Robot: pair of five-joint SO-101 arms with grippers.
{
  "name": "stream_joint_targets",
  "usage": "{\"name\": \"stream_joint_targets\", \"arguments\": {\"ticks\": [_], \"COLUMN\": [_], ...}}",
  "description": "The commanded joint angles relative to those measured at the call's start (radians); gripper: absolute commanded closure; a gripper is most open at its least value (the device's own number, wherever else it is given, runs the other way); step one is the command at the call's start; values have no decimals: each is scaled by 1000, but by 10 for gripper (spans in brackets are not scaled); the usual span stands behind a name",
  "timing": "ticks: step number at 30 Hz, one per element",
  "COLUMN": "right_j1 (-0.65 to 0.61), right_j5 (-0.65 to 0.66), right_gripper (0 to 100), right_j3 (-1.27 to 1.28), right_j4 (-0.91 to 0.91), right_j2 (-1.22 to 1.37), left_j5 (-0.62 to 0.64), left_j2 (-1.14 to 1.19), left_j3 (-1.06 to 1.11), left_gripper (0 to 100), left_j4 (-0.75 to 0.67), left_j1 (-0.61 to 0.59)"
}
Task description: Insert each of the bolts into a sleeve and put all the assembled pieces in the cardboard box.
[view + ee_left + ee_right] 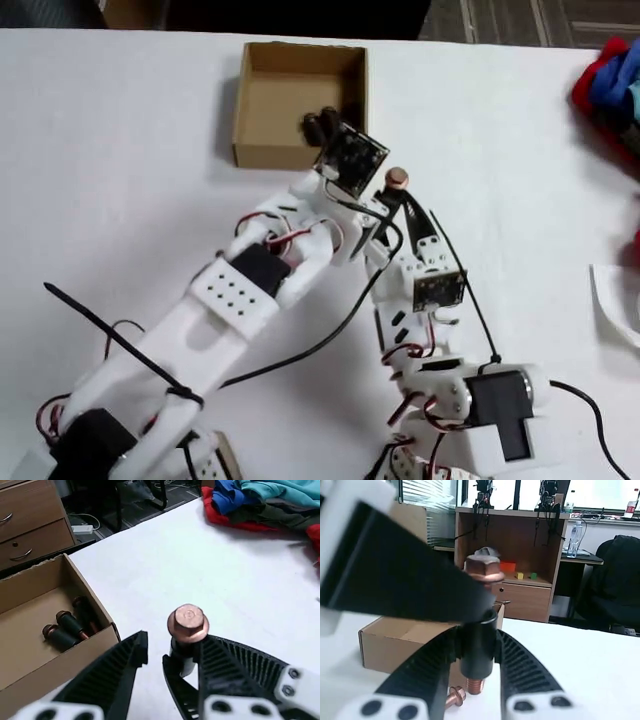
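Observation:
A copper-headed bolt (484, 570) stands upright in a black sleeve (477, 650), its thread poking out below. My right gripper (477, 647) is shut on the sleeve just right of the cardboard box (300, 52); the bolt head (397, 180) faces up. My left gripper (152, 652) is open beside this piece (187, 625), and one of its black fingers (405, 582) lies against the sleeve's top under the head. Three assembled pieces (67, 627) lie in the box's corner (320, 125). A loose copper bolt (452, 697) lies on the table under the held sleeve.
A heap of coloured cloth (610, 80) sits at the table's far right corner, and a white sheet (615, 300) lies at the right edge. Left of the box (60, 667) the white table (110, 160) is bare. Both arms cross the front middle.

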Motion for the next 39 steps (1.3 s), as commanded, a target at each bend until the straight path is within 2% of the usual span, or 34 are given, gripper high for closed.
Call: {"name": "stream_joint_targets", "arguments": {"ticks": [1,7,13,15,19,25,28,33,36,39], "right_j1": [7,7,7,7,8,8,8,-10,-5,-2], "right_j5": [5,5,5,5,5,5,5,6,9,9], "right_gripper": [978,978,978,978,978,978,978,978,978,978], "right_j3": [-34,-34,-34,-31,-34,-66,-103,-195,-278,-416], "right_j4": [-27,-25,-25,-24,44,120,206,440,680,1013], "right_j2": [-1,1,2,2,-5,-7,-7,-8,-38,-137], "left_j5": [9,9,9,14,11,8,8,8,8,12], "left_j2": [-12,-12,-12,-12,-11,-11,-5,-3,-5,-8], "left_j3": [-94,-242,-418,-484,-568,-407,-294,-51,96,232], "left_gripper": [828,823,823,823,826,827,827,827,827,827], "left_j4": [81,304,446,491,557,660,629,414,265,118], "left_j1": [11,12,-23,-78,-298,-535,-611,-671,-689,-690]}}
